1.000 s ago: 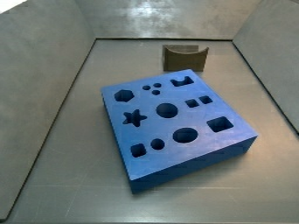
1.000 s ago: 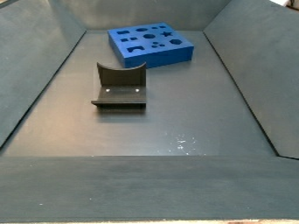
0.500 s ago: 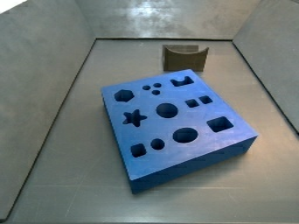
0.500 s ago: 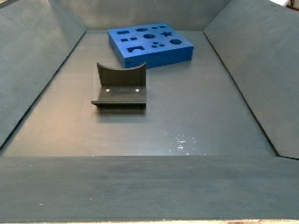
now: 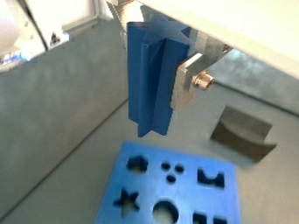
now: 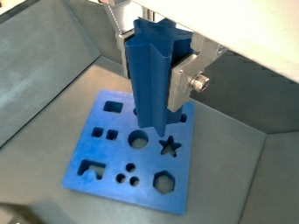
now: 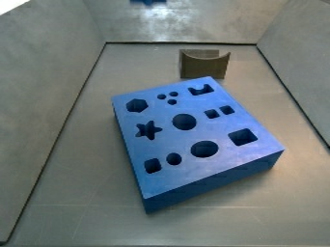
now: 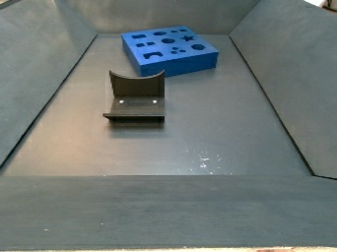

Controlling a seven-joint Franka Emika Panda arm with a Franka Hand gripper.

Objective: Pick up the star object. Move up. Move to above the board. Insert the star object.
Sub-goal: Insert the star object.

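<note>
In both wrist views my gripper [image 5: 158, 83] [image 6: 156, 87] is shut on the star object [image 5: 149, 79] [image 6: 152, 79], a tall slim blue peg with a star cross-section, held upright. One silver finger [image 5: 187, 80] [image 6: 184, 86] presses its side; the other presses the opposite side. The peg hangs well above the board [image 5: 187, 179] [image 6: 117, 121], a thick blue block with shaped holes, its lower end near the star hole [image 6: 170, 144] in a wrist view. The board lies on the floor in both side views [image 7: 213, 183] [image 8: 198, 65]. A small blue patch [image 7: 150, 2] shows at one side view's top edge.
The dark fixture [image 7: 204, 63] [image 8: 136, 98] [image 5: 243, 133] stands on the floor apart from the board. Sloping grey walls [image 7: 58, 106] [image 8: 283, 98] enclose the floor on all sides.
A small blue patch has come into the top edge of one side view. The board and the fixture have not moved.
</note>
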